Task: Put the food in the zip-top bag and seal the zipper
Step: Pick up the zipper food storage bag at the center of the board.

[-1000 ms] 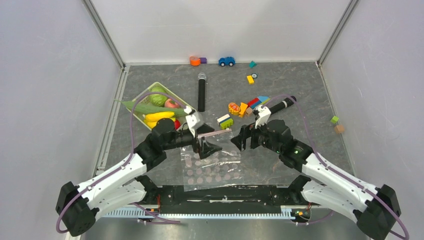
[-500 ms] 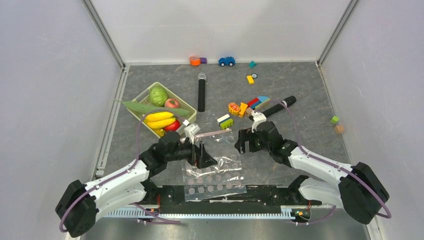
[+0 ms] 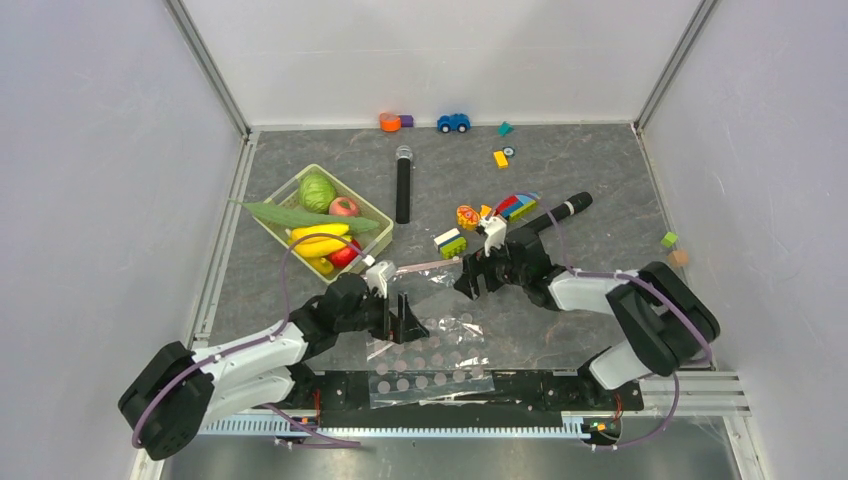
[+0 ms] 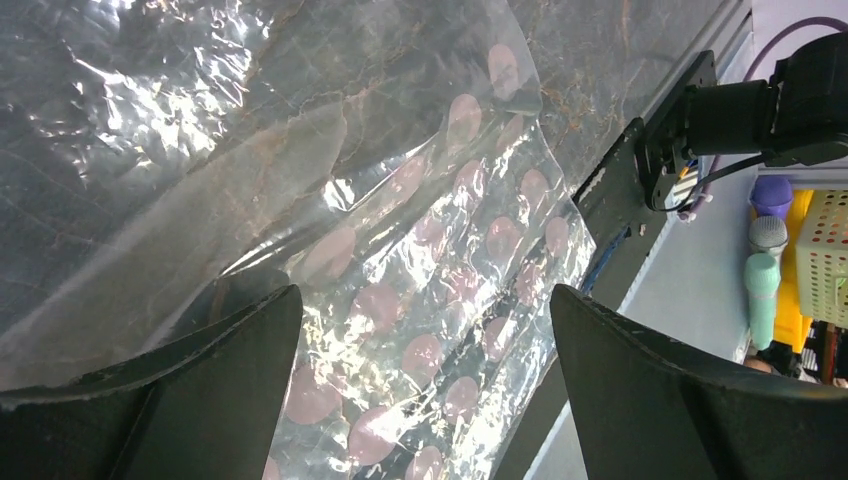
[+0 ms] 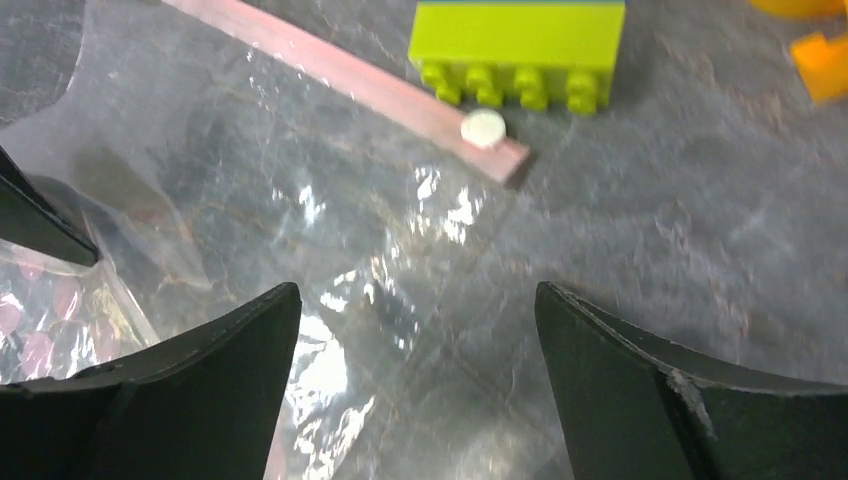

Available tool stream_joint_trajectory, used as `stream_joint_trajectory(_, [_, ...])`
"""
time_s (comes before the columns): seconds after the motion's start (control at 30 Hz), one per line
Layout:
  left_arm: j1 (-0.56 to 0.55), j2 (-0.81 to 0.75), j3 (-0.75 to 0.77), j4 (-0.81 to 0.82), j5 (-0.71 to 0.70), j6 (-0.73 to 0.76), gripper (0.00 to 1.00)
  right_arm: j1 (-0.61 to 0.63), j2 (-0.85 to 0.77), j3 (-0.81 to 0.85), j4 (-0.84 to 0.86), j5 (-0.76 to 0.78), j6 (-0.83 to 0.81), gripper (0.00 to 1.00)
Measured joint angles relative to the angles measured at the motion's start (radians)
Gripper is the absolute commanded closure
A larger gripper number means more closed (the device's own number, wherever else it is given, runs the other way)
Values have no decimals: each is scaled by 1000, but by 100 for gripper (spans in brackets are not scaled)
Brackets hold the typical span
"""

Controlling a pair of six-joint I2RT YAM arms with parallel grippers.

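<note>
The clear zip-top bag (image 3: 425,345) with pink dots lies crumpled on the table, its lower part over the near rail. Its pink zipper (image 3: 428,266) runs along the far edge. My left gripper (image 3: 405,318) stands open over the dotted film (image 4: 430,210), nothing between its fingers. At the zipper's right end my right gripper (image 3: 468,281) is open just above the film (image 5: 400,250). The pink strip (image 5: 340,70) and its white slider (image 5: 486,128) lie ahead of it. The food, a cabbage (image 3: 317,190), bananas (image 3: 318,238), a leafy vegetable (image 3: 300,214) and red fruits (image 3: 344,207), sits in the pale green basket (image 3: 360,197).
A lime brick (image 3: 451,241) lies just beyond the zipper's right end (image 5: 515,45). Two black microphones (image 3: 402,185) (image 3: 560,212), coloured blocks (image 3: 500,210) and a blue toy car (image 3: 453,122) are scattered farther back. Small blocks (image 3: 672,240) sit by the right wall.
The left gripper has drawn back toward the near edge, and the bag's lower part has slid with it over the rail. The right gripper has moved left to the zipper's end.
</note>
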Motion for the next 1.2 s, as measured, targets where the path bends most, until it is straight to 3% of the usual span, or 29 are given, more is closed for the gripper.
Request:
stream_joint_trajectory(0.2, [0,47,0,18,-23,-2,0,0,142,72,108,-95,-34,22])
stream_joint_trajectory(0.43, [0,60,0,37,-29,-2,0,0,192,76,177,-183,-34,37])
stream_joint_trajectory(0.6, [0,64,0,43,-31,-2,0,14,222,77,196,-220,-26,73])
stream_joint_trajectory(0.7, [0,64,0,43,-32,-2,0,23,222,76,189,-233,-26,85])
stream_joint_trajectory(0.97, [0,37,27,-13,-32,4,0,34,44,27,116,-246,-111,100])
stream_joint_trajectory(1.2, [0,-76,217,-91,-24,92,0,42,-208,19,-12,-286,-379,100])
